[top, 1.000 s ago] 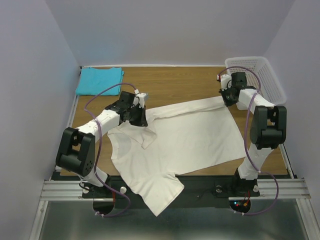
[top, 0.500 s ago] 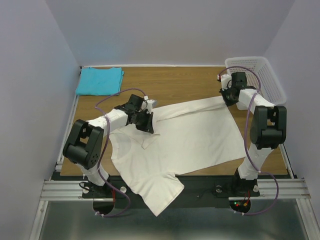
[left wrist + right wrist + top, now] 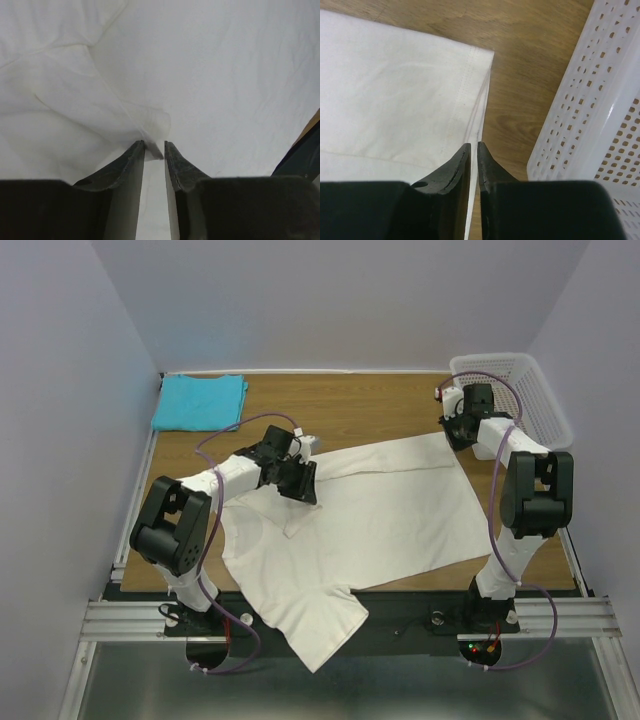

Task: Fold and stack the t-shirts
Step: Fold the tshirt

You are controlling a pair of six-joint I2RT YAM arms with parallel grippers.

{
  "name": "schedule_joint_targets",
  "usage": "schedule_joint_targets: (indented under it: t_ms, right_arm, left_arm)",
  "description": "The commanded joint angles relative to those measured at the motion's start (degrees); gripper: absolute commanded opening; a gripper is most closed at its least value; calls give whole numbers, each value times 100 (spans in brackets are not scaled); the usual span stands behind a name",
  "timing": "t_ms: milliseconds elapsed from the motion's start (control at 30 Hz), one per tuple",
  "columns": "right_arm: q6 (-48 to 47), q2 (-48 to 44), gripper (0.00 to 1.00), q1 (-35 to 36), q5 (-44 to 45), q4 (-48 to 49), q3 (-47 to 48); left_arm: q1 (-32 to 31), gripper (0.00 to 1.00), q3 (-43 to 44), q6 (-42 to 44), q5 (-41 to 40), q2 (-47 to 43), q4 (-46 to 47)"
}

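Left pincer (image 3: 154,146) shifted right, grip unclear | right pincer (image 3: 474,145) unclear | cream t-shirt (image 3: 390,505) spread, wrinkled

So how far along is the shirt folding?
Done: the turquoise shirt lies folded in the far left corner. In hand: the white shirt lies mostly spread out, left claw at a cloth ridge, right claw at its hem corner. To do: folding it and stacking both.

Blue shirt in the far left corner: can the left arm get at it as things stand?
Probably yes. The blue shirt lies uncovered, and only bare table separates it from the left claw, which is at the white shirt.
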Motion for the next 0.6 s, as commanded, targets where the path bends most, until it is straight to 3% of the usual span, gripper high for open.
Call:
schedule_joint_targets:
  t_ms: [0, 100, 200, 367, 567]
  right_arm:
    - [56, -190, 20, -46, -292, 211, 106]
    - [223, -217, 30, -46, -732, 193, 255]
    - [425, -33, 33, -37, -978, 158, 517]
    - [751, 319, 36, -37, -1102, 123, 887]
    - [961, 583, 39, -28, -1181, 123, 1151]
  left_arm:
    - [-29, 44, 280, 3, 49, -250, 20]
    - [6, 56, 350, -6, -363, -724, 20]
    - [120, 74, 211, -137, -1055, -1382, 195]
    - [629, 79, -448, -585, -1927, -2438, 643]
    - [1963, 91, -1881, -1982, -2561, -3828, 1285]
